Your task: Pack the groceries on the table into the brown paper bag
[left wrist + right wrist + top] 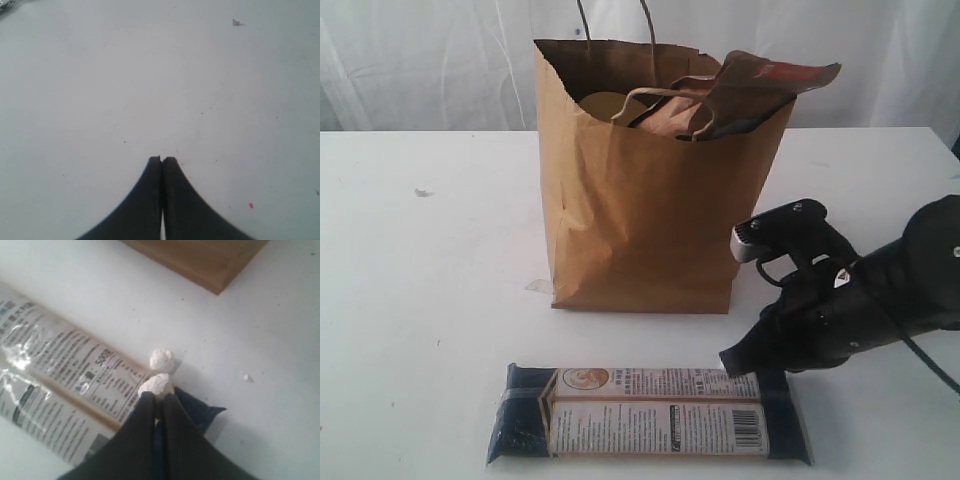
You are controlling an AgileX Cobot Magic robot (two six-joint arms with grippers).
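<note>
Brown paper bag [640, 220] stands upright mid-table [420, 300], with a brown pouch [760, 85] poking out of its top. Long dark-blue packet [650, 412] lies flat in front of the bag, apart from it. Right gripper [157, 399] is closed, tips at the packet's dark end; can't tell if it pinches it. Left gripper [161, 161] is closed over bare table.
</note>
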